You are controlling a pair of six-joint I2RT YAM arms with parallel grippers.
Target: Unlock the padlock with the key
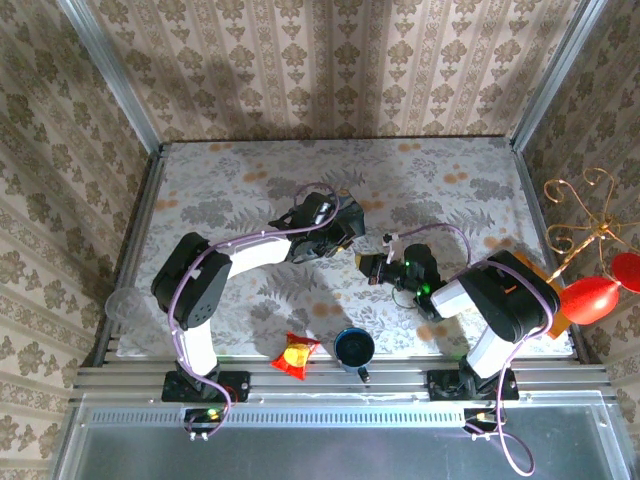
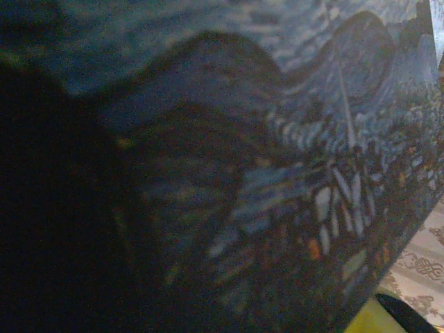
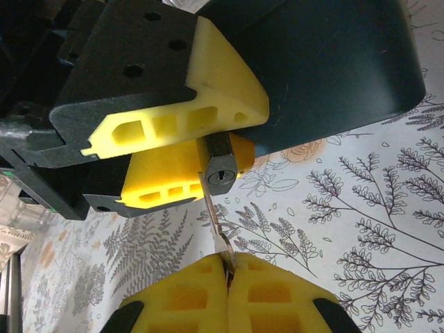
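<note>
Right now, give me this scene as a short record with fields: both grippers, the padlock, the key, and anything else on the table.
left gripper: closed on the padlock, beside the blue tin
right gripper: shut on the key
key: blade reaches the padlock's face, not visibly inserted
padlock: keyhole faces the right wrist camera
near edge: blue cup, red-and-yellow packet
</note>
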